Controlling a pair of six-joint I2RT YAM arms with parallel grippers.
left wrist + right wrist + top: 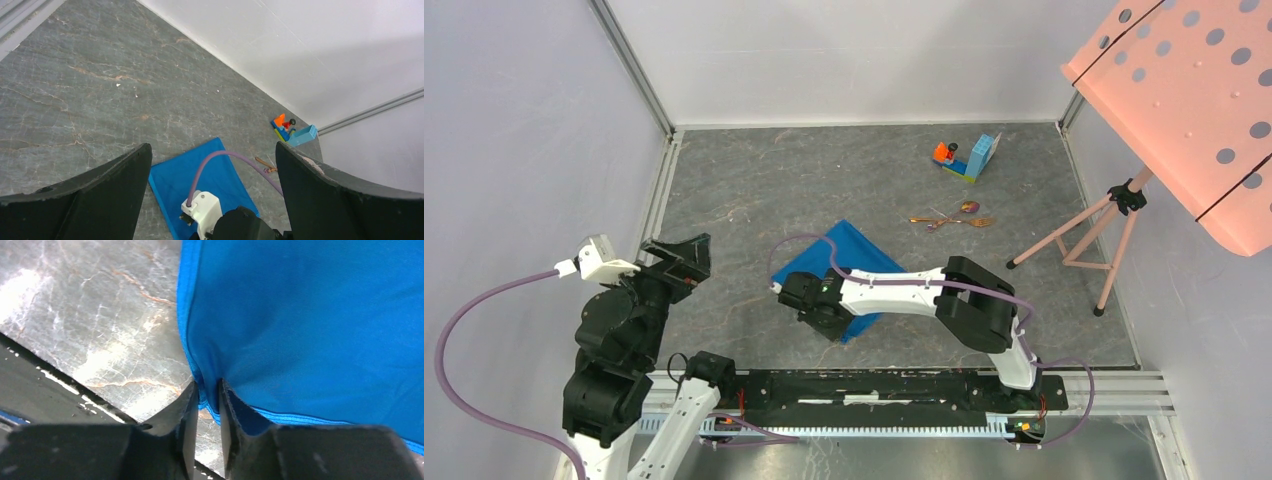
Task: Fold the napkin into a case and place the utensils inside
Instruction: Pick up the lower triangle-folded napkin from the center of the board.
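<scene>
Grey marbled bench (754, 180): open room left of and beyond the cloth. Bright blue thin napkin (859, 255) lay mid-bench, not yet a case. Right claw (209, 400) was clamped on its near hem. The pinch was thin, so the shiny cloth could slip free and spoil the fold. Left claw (686, 256) gaped empty by the left wall. Slender copper-gold utensils (954, 217) lay apart, beyond the napkin.

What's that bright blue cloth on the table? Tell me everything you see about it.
The napkin is a bright blue, thin, faintly shiny cloth with a stitched hem, lying mostly flat on the grey marbled table, set at an angle. The right claw pinches its edge, puckering it slightly; that arm hides part of it.
</scene>
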